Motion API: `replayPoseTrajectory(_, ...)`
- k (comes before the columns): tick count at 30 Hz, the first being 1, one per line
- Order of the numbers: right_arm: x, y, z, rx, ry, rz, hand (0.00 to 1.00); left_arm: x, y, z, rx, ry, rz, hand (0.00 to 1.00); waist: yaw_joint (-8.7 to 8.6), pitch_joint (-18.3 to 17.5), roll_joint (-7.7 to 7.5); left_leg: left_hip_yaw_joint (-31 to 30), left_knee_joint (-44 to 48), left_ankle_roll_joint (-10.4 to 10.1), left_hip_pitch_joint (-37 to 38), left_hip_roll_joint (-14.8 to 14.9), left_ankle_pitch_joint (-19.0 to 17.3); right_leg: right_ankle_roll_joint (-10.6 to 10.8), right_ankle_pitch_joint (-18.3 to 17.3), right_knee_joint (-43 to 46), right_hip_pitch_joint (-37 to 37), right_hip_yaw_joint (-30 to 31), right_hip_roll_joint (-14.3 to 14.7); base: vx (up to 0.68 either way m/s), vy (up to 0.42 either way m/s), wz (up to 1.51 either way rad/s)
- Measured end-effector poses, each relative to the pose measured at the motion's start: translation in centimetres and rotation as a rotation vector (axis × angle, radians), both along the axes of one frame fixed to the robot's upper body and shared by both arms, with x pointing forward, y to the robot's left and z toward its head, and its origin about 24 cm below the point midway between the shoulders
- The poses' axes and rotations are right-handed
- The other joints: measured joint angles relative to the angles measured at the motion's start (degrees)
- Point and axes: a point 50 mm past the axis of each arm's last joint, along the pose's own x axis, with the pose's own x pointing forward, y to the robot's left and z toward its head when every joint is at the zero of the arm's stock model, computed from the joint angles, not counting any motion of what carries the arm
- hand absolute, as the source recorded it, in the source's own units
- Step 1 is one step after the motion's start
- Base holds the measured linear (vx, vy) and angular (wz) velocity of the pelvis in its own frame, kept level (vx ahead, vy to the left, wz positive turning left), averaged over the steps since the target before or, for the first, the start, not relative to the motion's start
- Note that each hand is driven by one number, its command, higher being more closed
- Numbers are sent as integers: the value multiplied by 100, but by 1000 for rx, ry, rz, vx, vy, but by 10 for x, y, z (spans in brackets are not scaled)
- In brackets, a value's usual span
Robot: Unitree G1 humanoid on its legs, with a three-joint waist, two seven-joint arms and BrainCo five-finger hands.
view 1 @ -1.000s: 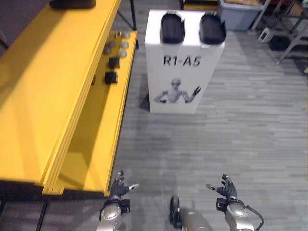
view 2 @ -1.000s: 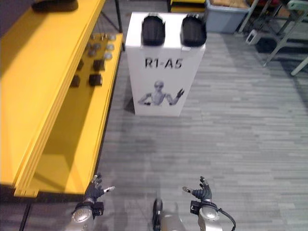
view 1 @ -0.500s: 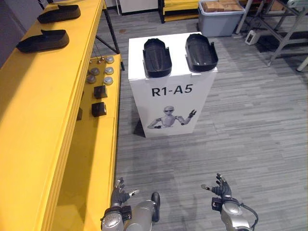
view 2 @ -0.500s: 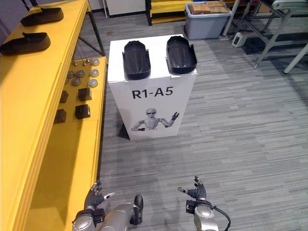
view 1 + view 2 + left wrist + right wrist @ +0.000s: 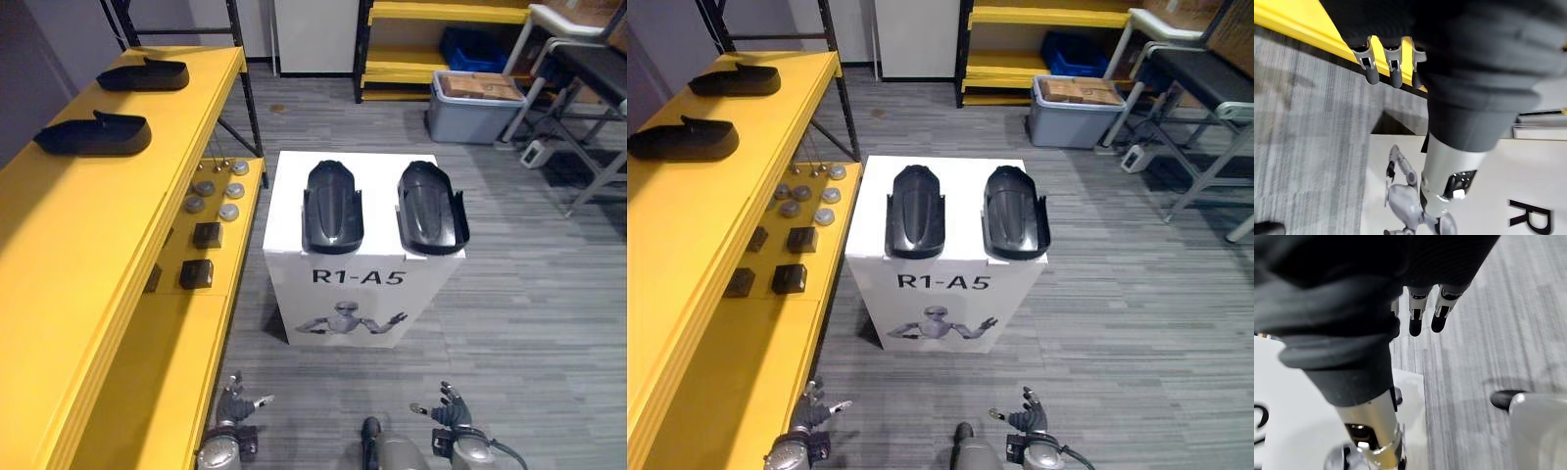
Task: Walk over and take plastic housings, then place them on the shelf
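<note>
Atop pedestal, two housings, floor gap to shelf edge, left robot hand, right robot hand splayed

Housings black; stand white, black lettering, grey robot figure; shelf bright yellow; shelf-top housings black; floor grey, plank-striped; bin pale grey; crate blue.

**Grey floor, yellow racking**

Grey plank floor all over. A long yellow shelf runs down the left. A white stand sits mid-floor just right of it. Far back there's another yellow rack with a blue crate inside, a grey bin in front, and a metal-framed bench far right.
</note>
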Motion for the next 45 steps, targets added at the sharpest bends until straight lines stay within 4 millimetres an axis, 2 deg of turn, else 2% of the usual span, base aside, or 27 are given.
replayPoseTrajectory(1,-4,0,0,5,-3,-12,0,3,-6,1,-19,-9,3,0,-13,15,23,70,982,-133,-415,124,226,-70,-45,-224,272,-95,82,386,-300,34)
replayPoseTrajectory(2,-6,1,-1,8,-3,-15,0,3,-9,1,-28,-11,7,0,1,21,22,106,1497,-177,-630,189,454,-99,-58,-350,459,-122,116,342,-266,23)
replayPoseTrajectory(3,-8,4,-1,14,-6,-24,0,1,-12,-1,-46,-6,20,0,61,37,4,315,2190,-221,-880,386,431,-179,-64,-588,838,-154,174,191,-123,-1)
replayPoseTrajectory(4,-12,4,-2,15,-1,-34,0,-1,-13,-1,-54,-3,25,0,70,35,1,432,2257,-227,-949,453,316,-195,-67,-684,1004,-145,188,366,-180,-12)
replayPoseTrajectory(7,-12,-1,0,12,-11,-60,0,-2,-17,-2,-75,1,38,0,107,26,-7,705,1320,-276,-1195,440,140,-197,-68,-987,1366,2,117,276,-22,-27)
replayPoseTrajectory(8,-14,-4,0,15,-12,-87,0,-1,-17,-2,-75,-2,38,0,110,22,3,691,540,-288,-1192,382,193,-188,-70,-1039,1435,1,79,167,79,-15)
replayPoseTrajectory(9,-17,-7,-1,17,-9,-107,0,-1,-17,-2,-75,-2,37,0,107,-4,47,679,-119,-246,-1151,351,473,-128,-107,-1042,1452,-3,98,158,96,-12)
replayPoseTrajectory(10,-18,-14,0,5,-8,-122,0,-2,-19,-3,-81,2,39,0,82,-67,243,559,-745,-183,-1166,410,1163,-43,-162,-1078,1474,6,240,182,170,-8)
replayPoseTrajectory(11,-22,-12,-3,14,6,-137,0,-3,-13,-4,-62,16,36,0,68,-29,139,590,-916,-137,-977,325,1108,32,-191,-1120,1560,107,142,142,163,-4)
replayPoseTrajectory(13,-25,-12,-4,16,14,-144,0,-6,-8,-6,-46,29,37,0,66,-52,36,695,-1207,-65,-824,200,1182,101,-234,-1120,1569,150,14,102,138,-8)
replayPoseTrajectory(15,-28,-16,-4,19,14,-172,0,-13,-3,-9,-34,54,41,0,75,-87,11,811,-1529,-8,-629,67,1274,171,-271,-1120,1568,261,-97,65,93,-18)
replayPoseTrajectory(20,-31,-45,7,-32,-38,-312,0,-18,9,-10,1,69,40,0,39,-169,-1,896,-2135,54,-345,-101,1475,249,-312,-1193,1531,312,-219,59,57,-6)
replayPoseTrajectory(23,-15,-76,39,-133,-174,-331,0,-21,12,-10,10,75,37,0,-17,-181,-1,977,-2257,61,-318,-118,1505,253,-315,-1214,1508,387,-210,80,26,-12)
replayPoseTrajectory(25,-1,-99,75,-218,-317,-342,0,-24,12,-11,5,78,31,0,-42,-218,-7,1033,-2349,64,-288,-127,1512,253,-315,-1218,1463,455,-190,79,26,-16)
replayPoseTrajectory(27,6,-112,99,-278,-399,-342,0,-26,12,-11,0,83,23,0,-58,-296,-22,1037,-2405,61,-268,-116,1516,253,-314,-1222,1449,466,-173,65,5,-3)
replayPoseTrajectory(31,32,-112,140,-333,-573,-300,0,-33,13,-12,-1,93,26,0,-117,-397,-62,1085,-2494,53,-230,-99,1523,253,-313,-1222,1416,549,-144,37,3,-9)
replayPoseTrajectory(32,50,-104,160,-350,-664,-271,0,-37,13,-13,-2,102,27,0,-138,-405,-70,1162,-2527,55,-173,-99,1525,254,-312,-1222,1419,606,-141,14,8,-19)
replayPoseTrajectory(34,59,-100,172,-364,-713,-254,0,-38,13,-14,-3,104,26,0,-150,-422,-76,1162,-2547,67,-169,-106,1538,256,-311,-1221,1415,605,-145,-1,4,-7)
replayPoseTrajectory(35,73,-91,187,-393,-768,-200,0,-37,13,-13,-2,102,24,0,-144,-428,-90,1156,-2574,78,-167,-115,1565,263,-304,-1223,1408,603,-151,-33,10,2)
replayPoseTrajectory(36,75,-90,189,-398,-775,-188,0,-37,12,-13,-2,102,22,0,-140,-429,-92,1153,-2578,79,-168,-118,1571,264,-303,-1225,1407,601,-153,-46,12,4)
replayPoseTrajectory(38,93,-75,202,-428,-820,-104,0,-38,8,-14,-8,105,-1,0,-107,-439,-106,1127,-2611,96,-169,-142,1618,269,-299,-1253,1415,584,-172,-53,9,5)
replayPoseTrajectory(40,102,-67,205,-427,-833,-59,0,-38,5,-14,-14,105,-21,0,-67,-442,-104,1110,-2689,101,-170,-153,1685,280,-265,-1311,1414,568,-176,-44,4,5)
replayPoseTrajectory(45,128,-57,189,-409,-738,16,0,-39,-1,-15,-25,111,-51,0,4,-435,-113,875,-2899,109,-172,-187,1894,287,-233,-1331,1409,338,-195,-69,-4,24)
